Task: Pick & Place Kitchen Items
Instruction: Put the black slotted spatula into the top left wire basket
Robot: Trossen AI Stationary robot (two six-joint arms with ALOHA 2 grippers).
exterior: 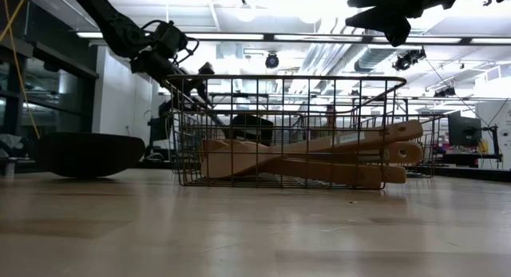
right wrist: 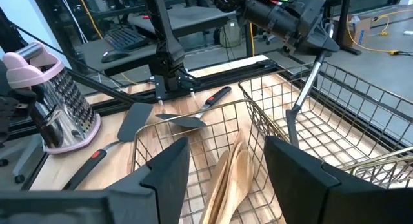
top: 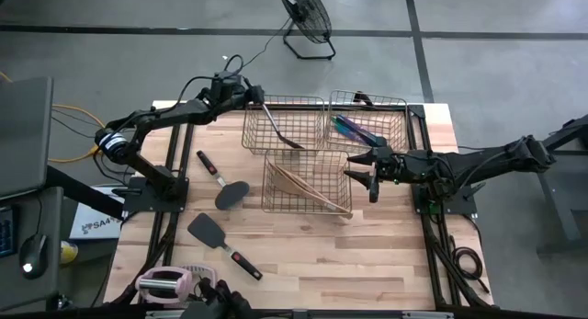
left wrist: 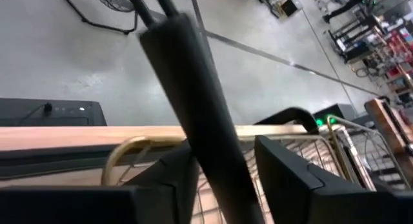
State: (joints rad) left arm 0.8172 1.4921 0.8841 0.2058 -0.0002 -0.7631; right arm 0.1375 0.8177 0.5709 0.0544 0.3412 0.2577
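1. Hovering my left gripper (top: 250, 96) over the far-left copper basket (top: 284, 126), at the table's (top: 367, 264) far edge. My fingers (left wrist: 284, 179) flank the dark handle of a black utensil (top: 278, 126), which slants down into that basket; jaws are partly apart, and I cannot tell whether they press the handle or merely stand beside it.
2. Right gripper (top: 369, 178) hangs above the gap between the near basket (top: 306, 183) and the far-right basket (top: 368, 122), jaws partly open, nothing between them.
3. Near basket holds the pale wooden spoons and spatulas (exterior: 319, 157), lying flat, handles crossing.
4. Far-right basket holds thin iridescent purple-teal pieces (top: 354, 129).
5. On bare table left of the baskets: a black spoon (top: 223, 186) with a red-marked handle, and nearer the near edge a black spatula (top: 219, 241), also red-marked. The two lie apart.
6. Pink-and-white grater (right wrist: 55, 98) stands at the table's near-left corner.
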